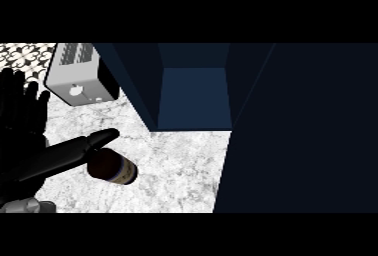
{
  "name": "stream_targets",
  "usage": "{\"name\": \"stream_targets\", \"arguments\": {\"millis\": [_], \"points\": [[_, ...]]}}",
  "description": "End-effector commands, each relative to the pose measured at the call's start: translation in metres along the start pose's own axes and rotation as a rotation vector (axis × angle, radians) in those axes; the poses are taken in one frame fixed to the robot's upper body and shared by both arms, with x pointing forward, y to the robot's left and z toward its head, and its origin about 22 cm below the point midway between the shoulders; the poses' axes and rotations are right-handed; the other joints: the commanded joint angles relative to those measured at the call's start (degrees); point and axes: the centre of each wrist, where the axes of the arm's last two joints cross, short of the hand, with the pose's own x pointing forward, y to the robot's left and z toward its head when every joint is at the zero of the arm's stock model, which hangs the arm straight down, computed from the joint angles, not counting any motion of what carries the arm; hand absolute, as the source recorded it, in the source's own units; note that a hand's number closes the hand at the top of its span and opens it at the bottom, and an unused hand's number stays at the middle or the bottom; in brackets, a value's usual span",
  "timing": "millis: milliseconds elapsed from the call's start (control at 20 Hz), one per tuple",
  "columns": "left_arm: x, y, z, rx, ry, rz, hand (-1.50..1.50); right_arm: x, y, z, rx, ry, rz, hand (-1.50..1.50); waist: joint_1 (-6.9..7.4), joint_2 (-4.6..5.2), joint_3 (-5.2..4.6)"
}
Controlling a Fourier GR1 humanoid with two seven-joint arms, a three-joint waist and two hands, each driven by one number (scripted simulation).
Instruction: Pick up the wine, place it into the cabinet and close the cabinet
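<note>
At the left edge of the head view, the left hand (21, 107) stands with its fingers straight and spread, pointing up, open and holding nothing. Below it a black shape (59, 157) runs diagonally from the lower left toward the middle of the counter (184, 165), its rounded tip just above the wine (112, 167); it may be part of a hand, but whose and in what state cannot be told. The wine shows as a dark bottle with a pale band, seen nearly end-on over the marbled counter, and the black shape overlaps its upper left edge — whether the two actually touch cannot be told. Beyond it, up and to the right, the cabinet (193, 95) stands open, its blue inside showing nothing within — the dark door (303, 130) fills the right side of the view. A white toaster (77, 75) sits at the upper left, beside the cabinet's left wall and near the open left hand.
</note>
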Motion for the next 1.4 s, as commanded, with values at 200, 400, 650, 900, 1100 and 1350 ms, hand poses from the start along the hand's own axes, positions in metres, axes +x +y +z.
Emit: {"name": "stream_targets", "arguments": {"millis": [200, 400, 650, 900, 1100, 1350], "points": [[-0.040, 0.014, 0.003, 0.026, 0.036, 0.006, -1.50, 0.039, -0.003, 0.030, -0.036, -0.082, 0.048, -1.50, 0.04, 0.00, -0.01], [-0.065, 0.020, -0.002, 0.062, 0.029, -0.037, -1.50, 0.034, 0.000, 0.039, -0.022, -0.075, 0.045, -1.50, -0.26, -0.05, 0.05], [-0.086, 0.023, 0.014, 0.078, 0.053, -0.057, -1.50, 0.047, -0.005, 0.040, -0.034, -0.076, 0.047, -1.50, -0.25, -0.10, 0.01], [-0.123, 0.051, 0.025, 0.110, 0.090, -0.060, -1.50, 0.042, -0.003, 0.040, -0.014, -0.082, 0.079, -1.50, -0.41, -0.25, -0.03], [-0.141, 0.034, 0.025, 0.077, 0.108, -0.056, -1.50, 0.035, -0.004, 0.025, -0.019, -0.103, 0.087, -1.50, 0.02, 0.10, 0.05], [-0.157, 0.070, 0.022, 0.086, 0.119, -0.061, -1.50, 0.035, 0.005, 0.018, -0.028, -0.095, 0.064, -1.50, 0.34, 0.04, -0.02]]}}
